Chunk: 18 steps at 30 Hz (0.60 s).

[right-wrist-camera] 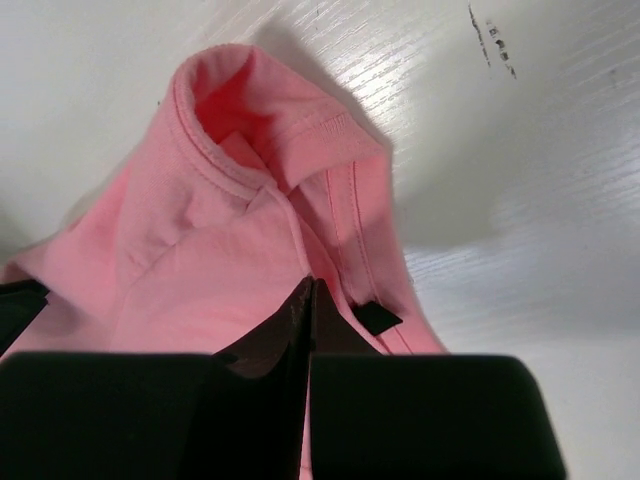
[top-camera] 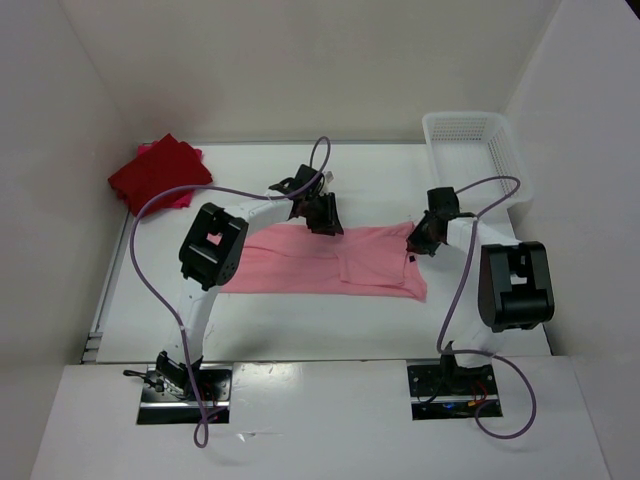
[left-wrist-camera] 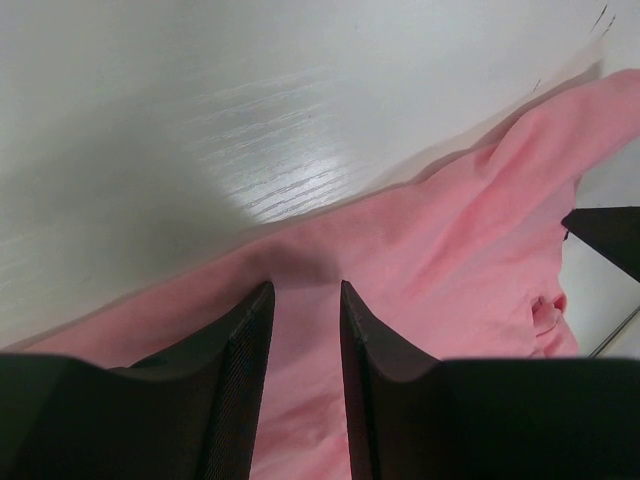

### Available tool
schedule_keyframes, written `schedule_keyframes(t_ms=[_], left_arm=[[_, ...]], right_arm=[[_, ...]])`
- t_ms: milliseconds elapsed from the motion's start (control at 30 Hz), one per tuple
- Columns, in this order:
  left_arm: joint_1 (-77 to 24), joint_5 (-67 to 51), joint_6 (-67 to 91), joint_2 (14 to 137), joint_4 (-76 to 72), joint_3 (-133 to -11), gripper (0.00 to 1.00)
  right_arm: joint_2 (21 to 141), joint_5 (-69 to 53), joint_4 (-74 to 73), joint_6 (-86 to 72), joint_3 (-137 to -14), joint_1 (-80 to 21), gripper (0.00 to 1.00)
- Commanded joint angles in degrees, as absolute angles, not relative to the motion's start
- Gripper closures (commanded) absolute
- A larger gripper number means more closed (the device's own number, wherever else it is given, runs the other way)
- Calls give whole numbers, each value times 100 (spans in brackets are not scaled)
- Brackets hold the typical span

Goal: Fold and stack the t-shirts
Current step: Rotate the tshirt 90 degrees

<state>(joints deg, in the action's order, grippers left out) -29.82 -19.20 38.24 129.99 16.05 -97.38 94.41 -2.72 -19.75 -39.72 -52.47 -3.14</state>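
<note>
A light pink t-shirt [top-camera: 330, 262] lies partly folded across the middle of the table. My left gripper [top-camera: 325, 222] is at its far edge. In the left wrist view the left gripper [left-wrist-camera: 305, 285] has its jaws apart, resting on the pink cloth [left-wrist-camera: 430, 260], which shows in the gap between them. My right gripper [top-camera: 417, 243] is at the shirt's far right corner. In the right wrist view the right gripper [right-wrist-camera: 311, 283] is shut on the fabric [right-wrist-camera: 230, 250], and a sleeve opening [right-wrist-camera: 240, 110] rises beyond it. A folded pile of red t-shirts [top-camera: 160, 172] sits at the far left.
A white mesh basket [top-camera: 470, 150] stands at the far right corner of the table. White walls close in the table on the left, back and right. A small black tag [right-wrist-camera: 377, 317] sticks out of the shirt's seam next to the right fingers.
</note>
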Motion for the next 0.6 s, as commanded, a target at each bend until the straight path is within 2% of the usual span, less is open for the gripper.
schedule_keyframes(t_ms=[0,567], left_arm=[[-2944,-1916,3937,13219,1644,-9782,59],[-2733,-1863,4175,13105,1539,-9606,61]], right_arm=[[9027,35,-2109,-4061,-5125,-352,100],[8877,97,-2338,-4403,-4729,-229,100]])
